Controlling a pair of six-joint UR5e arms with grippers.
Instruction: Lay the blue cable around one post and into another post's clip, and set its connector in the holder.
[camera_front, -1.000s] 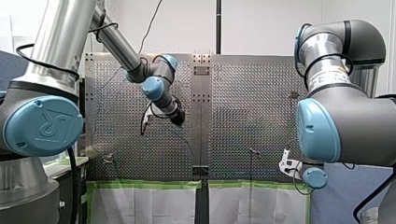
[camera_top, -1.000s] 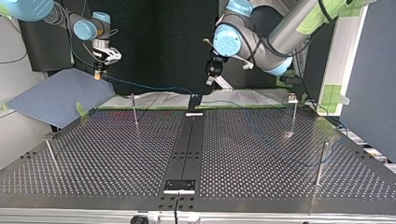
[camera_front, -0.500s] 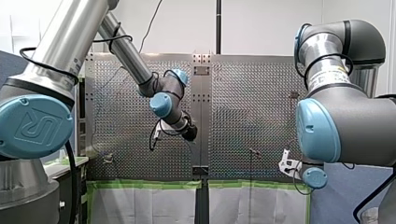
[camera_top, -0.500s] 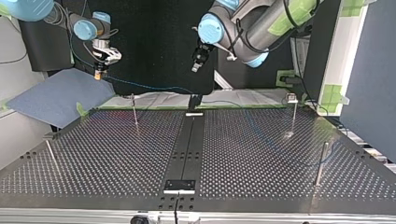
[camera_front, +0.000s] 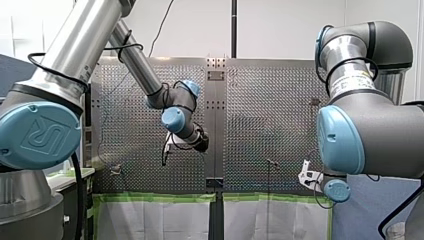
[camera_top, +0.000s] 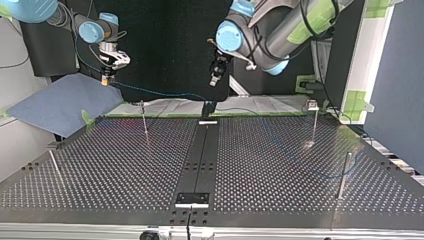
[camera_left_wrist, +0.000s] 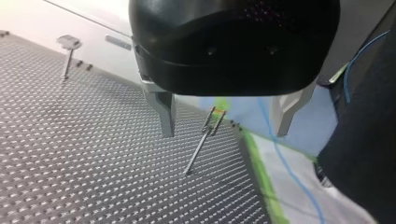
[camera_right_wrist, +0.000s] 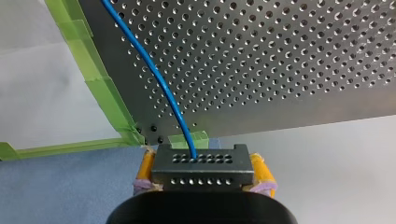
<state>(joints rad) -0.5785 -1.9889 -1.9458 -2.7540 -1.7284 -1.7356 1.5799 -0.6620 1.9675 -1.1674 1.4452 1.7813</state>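
My right gripper (camera_right_wrist: 203, 163) is shut on the black connector (camera_right_wrist: 203, 171), which sits between its yellow pads (camera_right_wrist: 145, 169). The blue cable (camera_right_wrist: 156, 77) leaves the connector and runs off over the perforated table's (camera_right_wrist: 289, 56) corner. In the top view my right gripper (camera_top: 106, 76) hangs above the blue mat and the cable (camera_top: 155, 93) trails toward the table's middle. My left gripper (camera_left_wrist: 226, 119) is open and holds nothing. A clipped post (camera_left_wrist: 205, 135) stands ahead between its fingers (camera_left_wrist: 164, 109). In the top view it (camera_top: 214, 80) hovers above the table's far edge.
Several thin posts stand on the table: (camera_top: 143, 117), (camera_top: 314, 120), (camera_top: 345, 172), (camera_top: 54, 162). A black holder block (camera_top: 192, 199) sits on the centre strip near the top view's bottom edge, another (camera_top: 208, 120) at the far edge. A blue mat (camera_top: 60, 102) lies off the table's corner.
My left arm has swung toward the top view's left and moved down. My right arm and the connector have stayed still.
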